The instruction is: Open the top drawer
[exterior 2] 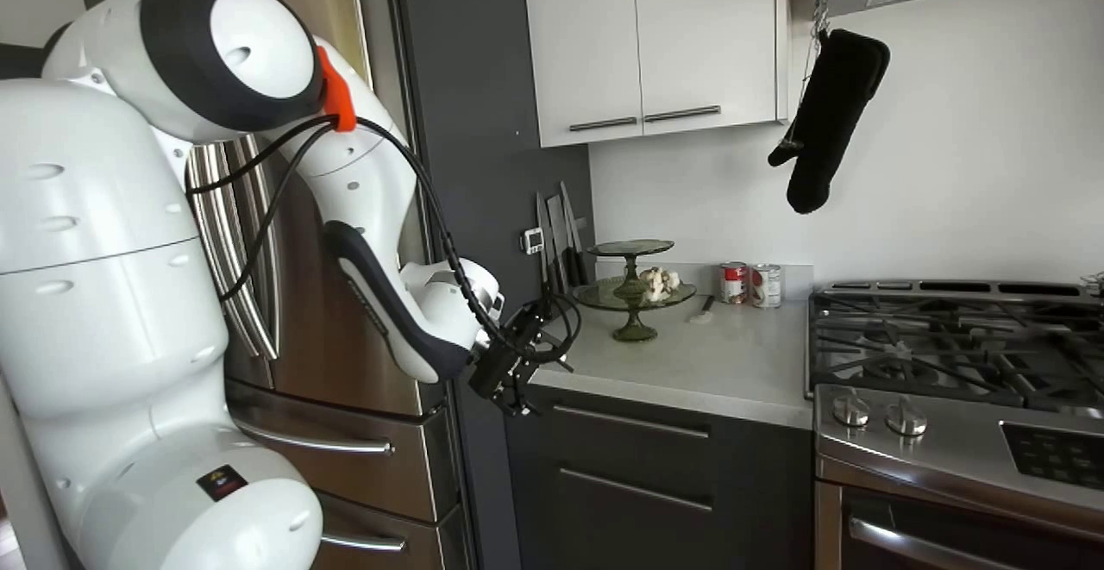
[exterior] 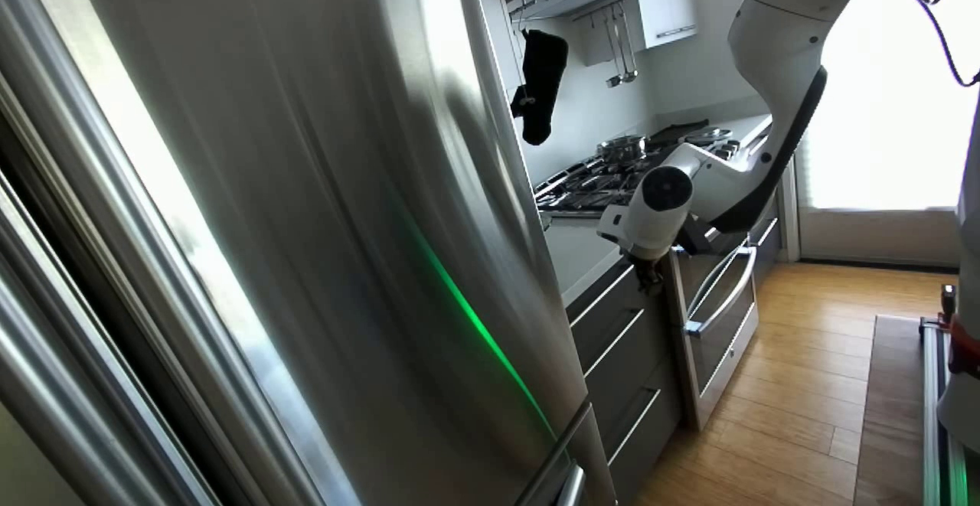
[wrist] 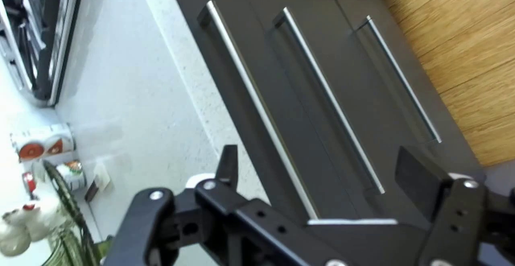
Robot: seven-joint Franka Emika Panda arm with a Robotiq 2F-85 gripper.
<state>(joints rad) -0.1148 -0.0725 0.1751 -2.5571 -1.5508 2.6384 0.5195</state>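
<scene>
The top drawer (wrist: 219, 56) is a dark grey front just under the pale counter edge, with a long silver bar handle (wrist: 260, 105). It looks shut, flush with the drawer fronts below. In both exterior views the top drawer's handle shows too (exterior: 602, 296) (exterior 2: 630, 421). My gripper (wrist: 318, 155) is open, its two black fingers wide apart with nothing between them. In the wrist view the near end of the handle runs down between the fingers, apart from them. In both exterior views the gripper (exterior: 651, 280) (exterior 2: 545, 389) hangs in front of the counter edge, near the drawer stack.
Lower drawers with handles (wrist: 338, 109) sit beneath. The counter (exterior 2: 733, 354) holds a green glass stand (exterior 2: 634, 328) and cans (exterior 2: 766, 285). A stainless oven with handle (exterior: 723, 299) stands beside the stack. The steel fridge (exterior 2: 345, 337) is on the opposite side.
</scene>
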